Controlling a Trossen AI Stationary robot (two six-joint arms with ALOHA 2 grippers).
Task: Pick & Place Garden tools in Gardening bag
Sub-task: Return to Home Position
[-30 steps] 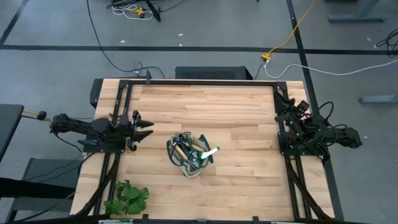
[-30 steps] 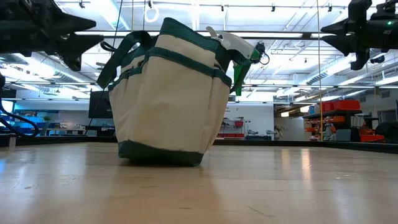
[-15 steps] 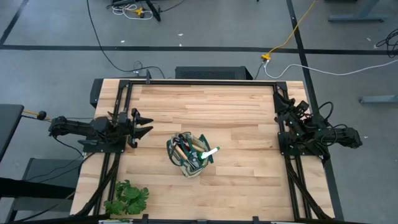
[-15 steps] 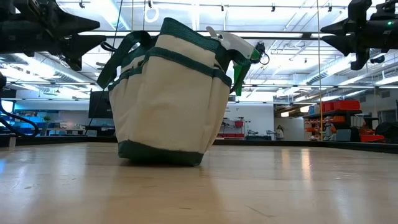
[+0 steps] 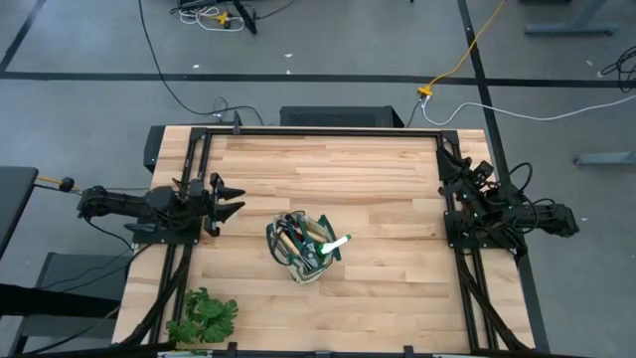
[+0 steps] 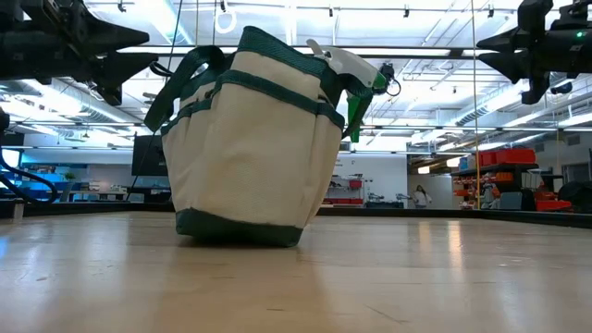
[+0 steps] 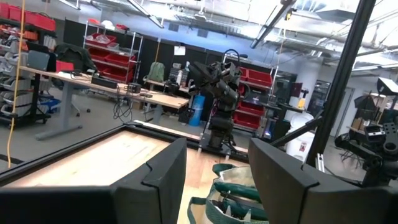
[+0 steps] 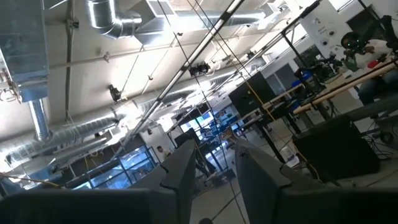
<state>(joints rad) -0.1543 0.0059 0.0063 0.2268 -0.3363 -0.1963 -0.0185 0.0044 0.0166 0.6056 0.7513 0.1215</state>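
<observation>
The gardening bag [image 5: 303, 249], beige canvas with dark green trim, stands upright on its base in the middle of the table; the low view shows it too [image 6: 252, 153]. Garden tools stick out of its top: wooden handles [image 5: 290, 237] and a green spray bottle with a white nozzle [image 5: 334, 243], whose nozzle leans over the bag's right rim [image 6: 340, 61]. My left gripper [image 5: 233, 199] hovers open at the table's left edge, pointing toward the bag [image 7: 231, 198], nothing between its fingers. My right gripper [image 5: 455, 182] waits open at the right edge, tipped upward toward the ceiling [image 8: 210, 177].
A leafy green plant [image 5: 203, 318] sits at the table's near left corner. Black rails [image 5: 328, 130] frame the tabletop on the far, left and right sides. Bare wood [image 5: 388, 189] lies between the bag and both arms.
</observation>
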